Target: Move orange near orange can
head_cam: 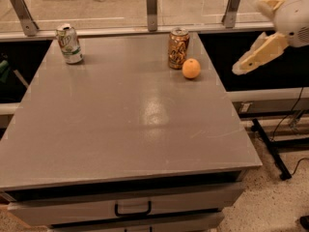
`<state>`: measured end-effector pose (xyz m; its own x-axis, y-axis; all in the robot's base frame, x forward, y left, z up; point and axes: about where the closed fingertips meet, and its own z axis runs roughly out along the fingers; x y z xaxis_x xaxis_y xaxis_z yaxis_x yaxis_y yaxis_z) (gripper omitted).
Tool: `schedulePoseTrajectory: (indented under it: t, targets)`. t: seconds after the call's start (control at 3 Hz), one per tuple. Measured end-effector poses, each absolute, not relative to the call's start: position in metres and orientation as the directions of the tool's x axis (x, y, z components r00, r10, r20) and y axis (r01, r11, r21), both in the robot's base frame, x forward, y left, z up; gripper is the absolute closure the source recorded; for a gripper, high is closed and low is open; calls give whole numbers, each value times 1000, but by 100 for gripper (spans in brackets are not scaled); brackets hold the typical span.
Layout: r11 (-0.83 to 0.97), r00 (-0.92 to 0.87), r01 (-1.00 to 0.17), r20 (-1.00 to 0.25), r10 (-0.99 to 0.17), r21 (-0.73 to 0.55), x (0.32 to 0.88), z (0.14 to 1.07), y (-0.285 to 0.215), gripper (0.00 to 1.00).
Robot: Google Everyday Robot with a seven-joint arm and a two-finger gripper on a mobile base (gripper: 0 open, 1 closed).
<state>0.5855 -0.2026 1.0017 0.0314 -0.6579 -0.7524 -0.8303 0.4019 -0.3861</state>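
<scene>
The orange (191,68) sits on the grey table (130,124) at the back right, just right of and in front of the orange can (178,48), close to it or touching it. The can stands upright with a brown-gold label and silver top. My gripper (248,36) is up in the air beyond the table's right edge, to the right of the orange and well apart from it. Its cream fingers (258,52) are spread open and hold nothing.
A white-and-green can (69,43) stands upright at the back left of the table. A glass railing with metal posts (151,4) runs behind the table. Drawers with a handle (132,209) are under the front edge. Cables and a black stand leg (273,151) lie on the floor at the right.
</scene>
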Motion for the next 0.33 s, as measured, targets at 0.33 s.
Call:
schedulePoseTrajectory:
  t: [0.33]
  targets:
    - [396, 40, -830, -750, -660, -392, 581, 1006, -202, 0]
